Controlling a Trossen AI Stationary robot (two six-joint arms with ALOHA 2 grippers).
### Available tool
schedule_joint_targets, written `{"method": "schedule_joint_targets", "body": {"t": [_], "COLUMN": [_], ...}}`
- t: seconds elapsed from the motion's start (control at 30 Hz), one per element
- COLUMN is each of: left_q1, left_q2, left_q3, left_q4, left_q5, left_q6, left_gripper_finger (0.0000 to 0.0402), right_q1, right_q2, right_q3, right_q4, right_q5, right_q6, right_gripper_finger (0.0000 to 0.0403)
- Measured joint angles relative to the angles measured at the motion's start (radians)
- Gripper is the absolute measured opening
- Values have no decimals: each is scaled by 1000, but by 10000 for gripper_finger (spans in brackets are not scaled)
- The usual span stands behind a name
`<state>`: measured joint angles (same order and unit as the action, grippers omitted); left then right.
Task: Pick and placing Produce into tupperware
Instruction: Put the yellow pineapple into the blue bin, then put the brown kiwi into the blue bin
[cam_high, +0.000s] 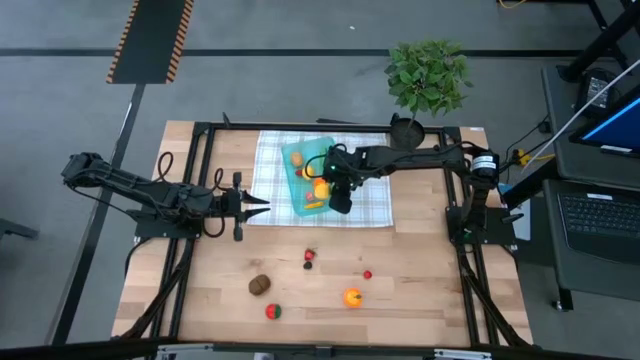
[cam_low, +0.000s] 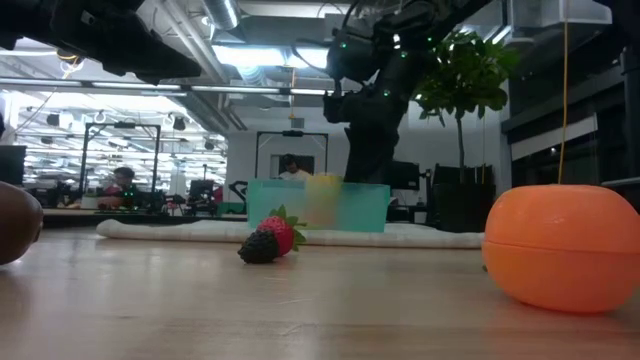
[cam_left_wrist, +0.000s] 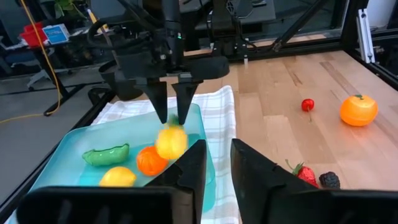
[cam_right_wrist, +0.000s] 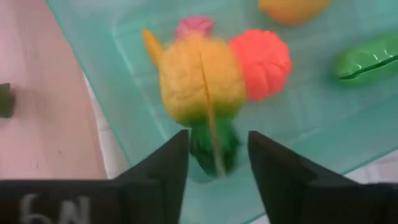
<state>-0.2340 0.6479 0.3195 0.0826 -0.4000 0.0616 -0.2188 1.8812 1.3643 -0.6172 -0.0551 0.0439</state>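
Piece in hand: we see a yellow toy fruit with a green top (cam_right_wrist: 200, 87) just beyond the right gripper (cam_left_wrist: 173, 107), blurred in the left wrist view, so we judge it is dropping free into the tupperware (cam_high: 300, 195).
How it will handle: we judge the produce to be light, hard-shelled plastic, smooth and apt to roll. It is not fragile, so a short drop does no harm.
Where to grip: we would take such round pieces across the widest part of the body, not by the green top, which gives little hold.
Right pincer: its fingers stand partly apart above the tupperware. The green top shows between the tips in the right wrist view, but we see no firm hold.
Left pincer: the left gripper (cam_high: 252, 205) waits at the left edge of the checked cloth (cam_high: 372, 205), its fingers a little apart and holding nothing.
Already in the tupperware: an orange piece (cam_left_wrist: 151, 160), a green pod (cam_left_wrist: 106, 155), another yellow piece (cam_left_wrist: 117, 177).
Left on the table: near side, an orange (cam_high: 352, 297), a strawberry with a dark berry (cam_low: 272, 240), a brown kiwi (cam_high: 260, 285), a small red cherry (cam_high: 367, 274), a red and green piece (cam_high: 272, 311).
Tupperware place: on the checked cloth at the far middle of the table.
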Motion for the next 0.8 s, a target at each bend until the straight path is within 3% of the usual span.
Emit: {"method": "schedule_joint_targets", "body": {"t": [0.27,0.63,0.8], "left_q1": [0,0,0], "left_q2": [0,0,0], "left_q3": [0,0,0], "left_q4": [0,51,123], "left_q5": [0,0,-2], "left_q6": [0,15,21], "left_gripper_finger": [80,103,128], "right_q1": [0,37,62], "right_q2": [0,-45,-92], "right_q3": [0,-1,-67], "right_q4": [2,105,345], "right_q5": [1,10,27], "right_q6": [-9,-80,-117], "right_gripper_finger": [236,242,238]}}
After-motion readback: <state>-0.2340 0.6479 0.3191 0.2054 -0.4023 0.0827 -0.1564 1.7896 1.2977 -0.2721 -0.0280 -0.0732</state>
